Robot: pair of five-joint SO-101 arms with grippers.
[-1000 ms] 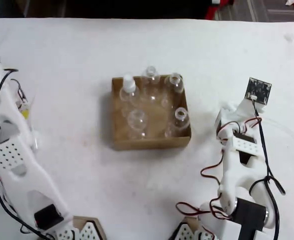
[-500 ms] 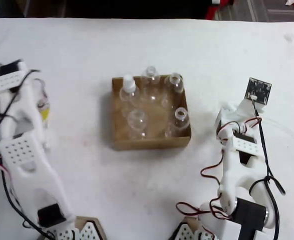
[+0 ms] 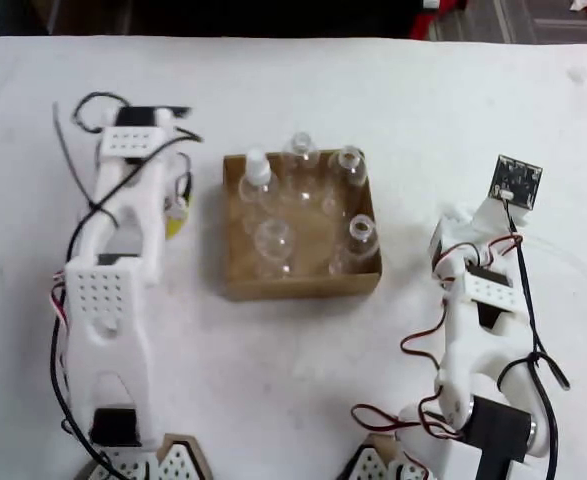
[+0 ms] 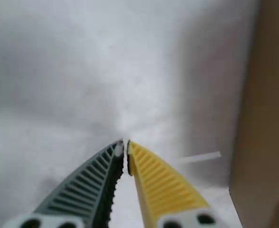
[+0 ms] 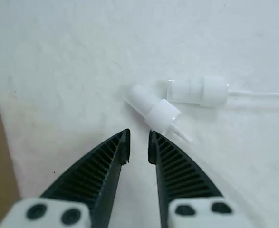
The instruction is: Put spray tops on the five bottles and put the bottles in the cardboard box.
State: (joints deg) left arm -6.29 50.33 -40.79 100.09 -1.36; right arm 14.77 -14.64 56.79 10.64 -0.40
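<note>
Tabletop (image 3: 303, 90): is showing plain white.
Cardboard box (image 3: 238, 285): is showing brown walls and floor.
Bottles (image 3: 273, 240): are looking clear; one is wearing a white spray top (image 3: 257, 165).
Loose spray tops (image 5: 156, 111): are showing white.
Left hand (image 4: 125, 147): is showing one grey ribbed finger and one yellow ribbed finger.
Right hand (image 5: 138, 142): is showing two black ribbed fingers.
Arms (image 3: 103, 300): are showing white shells, with red and black wires.

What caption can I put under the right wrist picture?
Right gripper near two loose spray tops on the white table.
</note>
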